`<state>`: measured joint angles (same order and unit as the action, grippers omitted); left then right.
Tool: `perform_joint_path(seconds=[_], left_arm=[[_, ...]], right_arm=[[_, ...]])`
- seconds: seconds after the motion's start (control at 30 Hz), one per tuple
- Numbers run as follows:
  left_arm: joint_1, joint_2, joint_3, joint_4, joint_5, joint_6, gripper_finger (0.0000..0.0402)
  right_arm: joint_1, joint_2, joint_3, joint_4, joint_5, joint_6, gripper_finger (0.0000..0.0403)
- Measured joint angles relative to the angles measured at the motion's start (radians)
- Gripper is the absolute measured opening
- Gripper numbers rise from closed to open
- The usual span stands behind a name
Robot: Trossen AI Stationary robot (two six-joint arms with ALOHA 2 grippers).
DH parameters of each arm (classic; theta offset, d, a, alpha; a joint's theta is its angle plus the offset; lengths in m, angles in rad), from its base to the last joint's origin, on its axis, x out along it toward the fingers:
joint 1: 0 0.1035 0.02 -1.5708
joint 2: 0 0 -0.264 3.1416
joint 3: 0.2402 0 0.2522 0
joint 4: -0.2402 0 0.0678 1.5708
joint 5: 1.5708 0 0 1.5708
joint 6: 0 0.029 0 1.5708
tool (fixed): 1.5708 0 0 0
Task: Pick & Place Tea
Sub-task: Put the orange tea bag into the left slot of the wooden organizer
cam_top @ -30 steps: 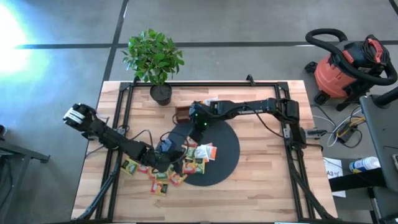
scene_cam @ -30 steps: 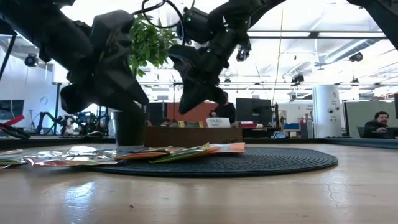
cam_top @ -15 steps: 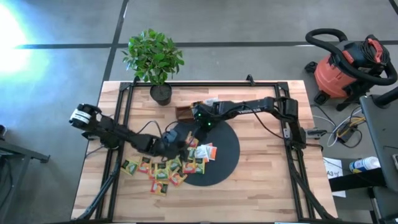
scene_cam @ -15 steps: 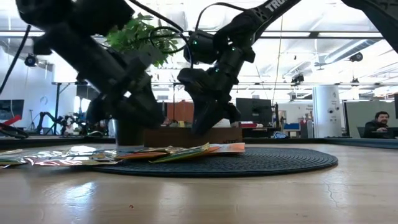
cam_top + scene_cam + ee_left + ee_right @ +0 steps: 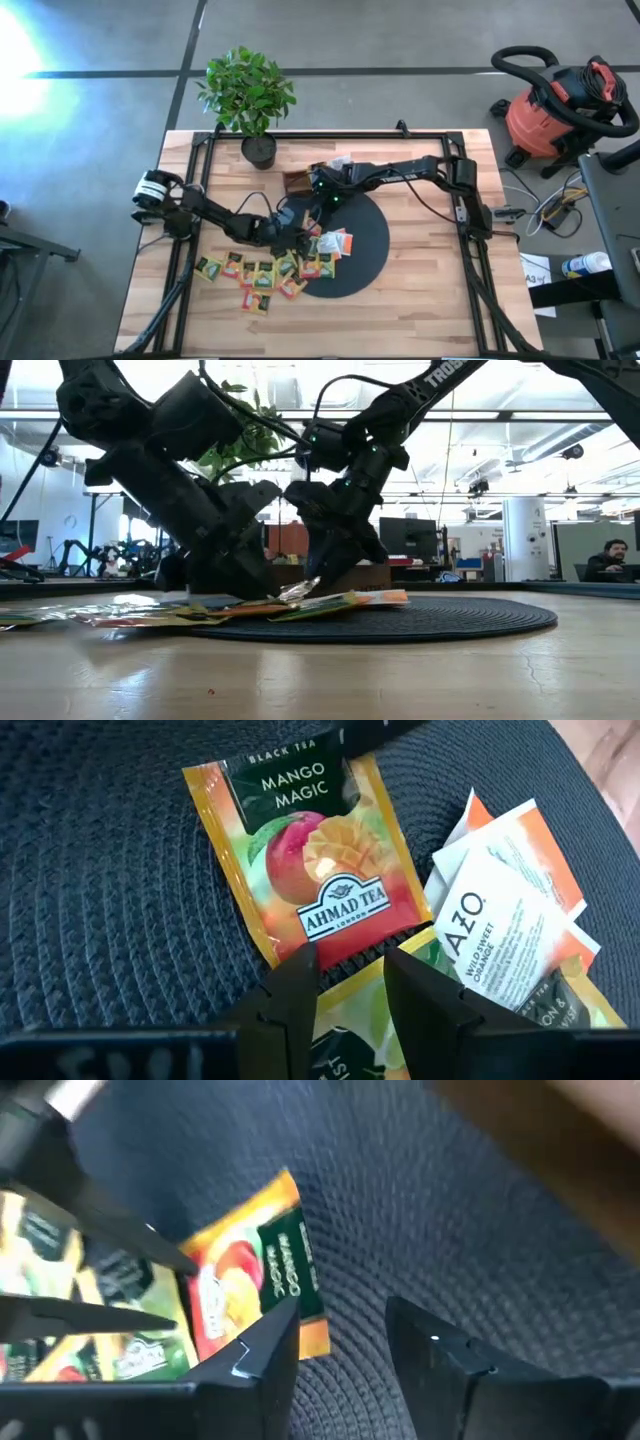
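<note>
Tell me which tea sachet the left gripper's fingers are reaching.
The Mango Magic sachet on the black mat; the left gripper straddles its edge, white Tazo sachets lying beside.

The wooden worktop [image 5: 420, 290] carries a black disc [image 5: 362, 255], a potted plant [image 5: 258, 150], a wooden tray [image 5: 294, 182], and tea sachets [image 5: 250, 272] just beside the left end effector [image 5: 298, 240].

Left tool [image 5: 296, 238] hides sachets [image 5: 262, 275] beneath; wooden tray [image 5: 293, 183] mostly hidden under right arm.

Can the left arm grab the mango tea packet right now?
Probably yes. The left gripper is open, right at the edge of the mango tea packet, which lies flat on the black mat uncovered. The right gripper hovers close, though.
</note>
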<state>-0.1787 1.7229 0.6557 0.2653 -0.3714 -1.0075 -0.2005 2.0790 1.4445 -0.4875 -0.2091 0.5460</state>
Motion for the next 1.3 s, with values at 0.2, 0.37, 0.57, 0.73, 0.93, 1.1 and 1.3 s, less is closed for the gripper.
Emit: perform_joint_path(seconds=[0.2, 0.37, 0.57, 0.73, 0.93, 1.1, 1.3], left_arm=[[0.001, 0.012, 0.000, -0.002, 0.007, -0.010, 0.0103], [0.010, 0.009, -0.001, -0.003, 0.020, 0.001, 0.0103], [0.028, 0.010, -0.002, 0.016, 0.032, 0.021, 0.0103], [0.034, 0.011, 0.002, 0.016, 0.033, 0.038, 0.0103], [0.034, -0.006, 0.005, 0.006, 0.030, 0.038, 0.0103], [0.033, -0.050, 0.001, -0.021, 0.021, 0.039, 0.0103], [0.006, -0.194, 0.018, -0.082, -0.077, 0.048, 0.0103]], right_arm=[[-0.013, 0.007, -0.002, 0.006, -0.003, -0.001, 0.0139], [-0.024, 0.008, -0.002, 0.027, -0.119, -0.014, 0.0134], [-0.015, 0.021, -0.002, 0.065, -0.163, 0.000, 0.0118], [-0.014, 0.039, -0.001, 0.074, -0.176, 0.000, 0.0094], [-0.015, 0.039, 0.002, 0.073, -0.158, -0.027, 0.0032], [-0.014, 0.039, 0.005, 0.074, -0.148, -0.039, 0.0010], [-0.009, -0.013, 0.030, 0.073, -0.094, -0.139, 0.0008]])
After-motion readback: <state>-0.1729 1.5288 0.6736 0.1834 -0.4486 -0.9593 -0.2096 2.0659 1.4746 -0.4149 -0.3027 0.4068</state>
